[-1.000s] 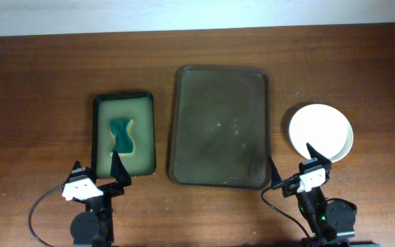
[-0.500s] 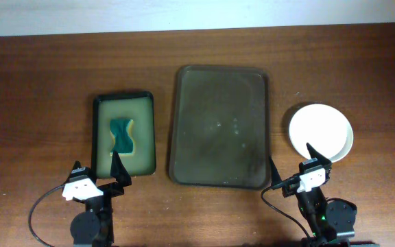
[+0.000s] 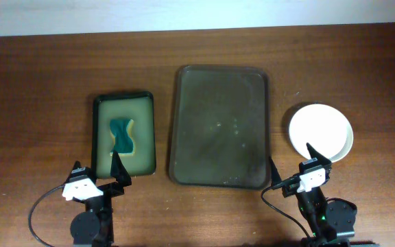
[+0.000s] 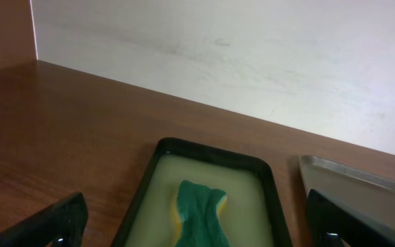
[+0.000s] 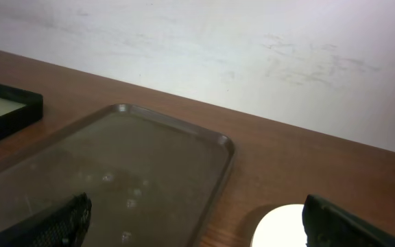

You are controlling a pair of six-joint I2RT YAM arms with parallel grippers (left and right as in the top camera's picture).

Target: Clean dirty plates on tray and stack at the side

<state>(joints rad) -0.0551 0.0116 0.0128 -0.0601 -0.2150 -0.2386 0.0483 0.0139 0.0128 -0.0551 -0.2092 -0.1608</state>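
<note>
Jaws of the left gripper point(image 3: 96, 168) stand spread wide, gripping and touching nothing. Its arm is folded low at the near table edge and faces the small green tray point(image 3: 123, 96), in which a teal sponge point(image 3: 122, 134) lies. The tray point(image 3: 219, 127) lies at centre, between the small green tray and the plates point(image 3: 321, 130), which are stacked on the table point(image 3: 40, 103) just right of it, top face plain white. Jaws of the right gripper point(image 3: 292, 166) are likewise spread and unloaded, that arm folded low at the near edge below the plates.
</note>
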